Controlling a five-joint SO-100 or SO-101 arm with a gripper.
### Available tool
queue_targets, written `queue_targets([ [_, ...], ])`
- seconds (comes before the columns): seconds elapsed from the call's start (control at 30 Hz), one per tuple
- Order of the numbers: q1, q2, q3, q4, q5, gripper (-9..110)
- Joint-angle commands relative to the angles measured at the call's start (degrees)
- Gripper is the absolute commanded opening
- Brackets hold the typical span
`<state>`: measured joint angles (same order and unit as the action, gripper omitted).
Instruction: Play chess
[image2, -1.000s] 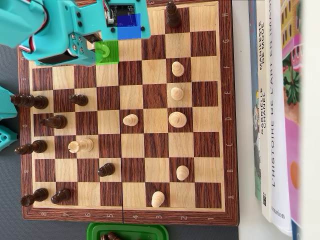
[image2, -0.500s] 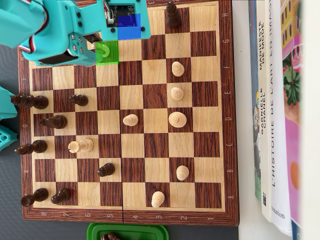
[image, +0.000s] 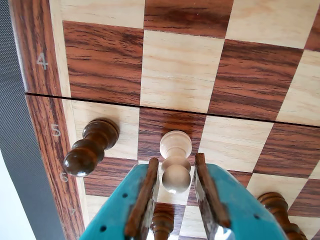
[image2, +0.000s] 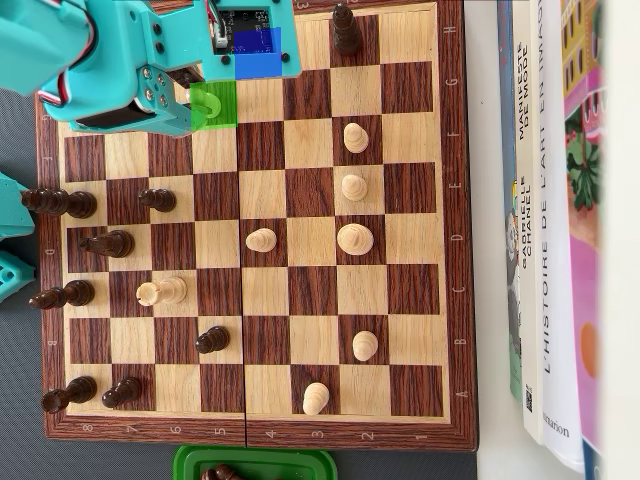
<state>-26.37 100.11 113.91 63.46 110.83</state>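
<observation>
One chessboard (image2: 260, 130) fills overhead view, books (image2: 560, 230) along its right edge. Teal arm (image2: 120, 60) over board's top-left corner. Gripper (image: 176, 187) jaws part-open, straddling white pawn (image: 175, 161) near row 5, contact unclear. Dark pawn (image: 90, 147) beside it, leftward in wrist view.

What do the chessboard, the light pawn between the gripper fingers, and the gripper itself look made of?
Chessboard: wood, likely veneer, with visible grain and a smooth satin finish. Light pawn: turned pale wood, lightly glossy, with a soft highlight on its head. Gripper: teal plastic, matte, probably 3D-printed; its fingers have brown inner pads, perhaps wood or rubber, hard to tell.
</observation>
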Motion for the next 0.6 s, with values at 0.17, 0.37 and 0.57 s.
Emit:
queue_targets([
  [0.17,0.5,2.5,-0.8,-0.7,0.3,16],
  [0.37,0.6,5.2,-1.1,-0.5,0.2,16],
  [0.57,0.8,10.9,-0.4,-0.2,0.2,16],
])
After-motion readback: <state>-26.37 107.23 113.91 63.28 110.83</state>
